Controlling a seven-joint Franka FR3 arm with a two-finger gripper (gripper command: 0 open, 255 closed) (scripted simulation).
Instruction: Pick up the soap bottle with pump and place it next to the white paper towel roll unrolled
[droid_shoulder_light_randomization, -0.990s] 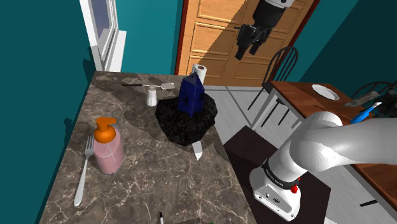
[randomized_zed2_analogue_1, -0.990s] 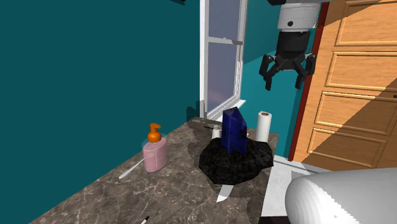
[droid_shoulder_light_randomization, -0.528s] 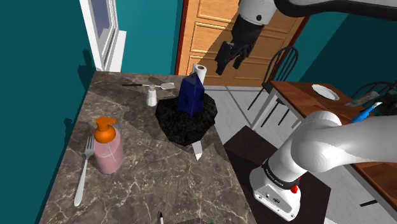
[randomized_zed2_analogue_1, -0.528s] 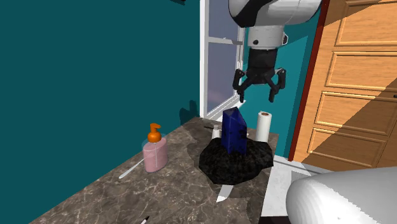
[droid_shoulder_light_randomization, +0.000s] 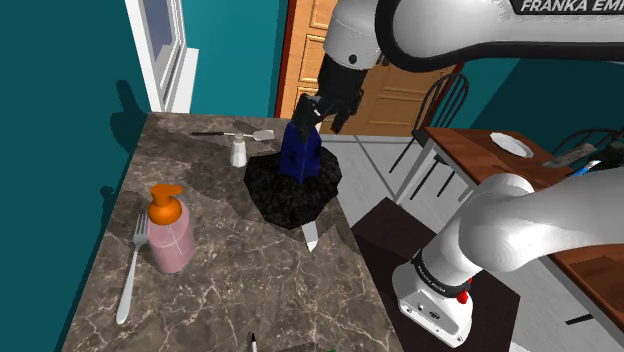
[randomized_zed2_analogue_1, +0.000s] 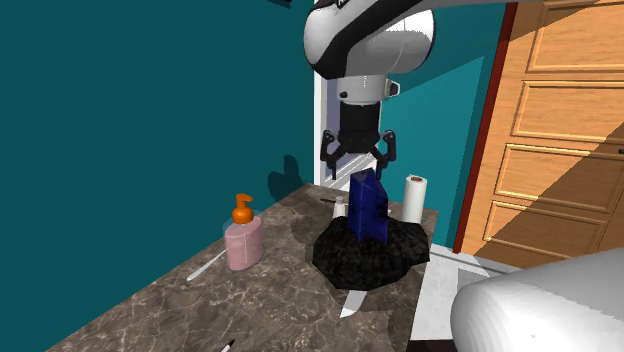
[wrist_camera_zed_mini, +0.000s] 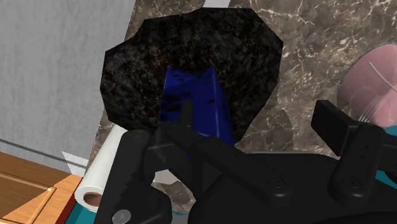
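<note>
On the brown veined marble surface (droid_shoulder_light_randomization: 230, 290), toward the shoulder view's left: a pink soap bottle with orange pump (droid_shoulder_light_randomization: 170, 235), upright. Its body is squat and round-shouldered, the neck narrow, and the pump head has a short spout. A silver fork (droid_shoulder_light_randomization: 130, 268) lies just beside it, on the shoulder view's left. The all-black end effector (randomized_zed2_analogue_1: 358, 157) hangs well apart from the bottle, just above a tall dark-blue carton (randomized_zed2_analogue_1: 367, 207), fingers spread apart with nothing between them. The carton stands in a rough black round bowl (randomized_zed2_analogue_1: 370, 255). A white paper towel roll (randomized_zed2_analogue_1: 415, 197) stands upright just beyond the bowl, near the surface's far end. From the wrist camera the bottle's pink body (wrist_camera_zed_mini: 372, 83) shows from above, past the bowl's edge.
</note>
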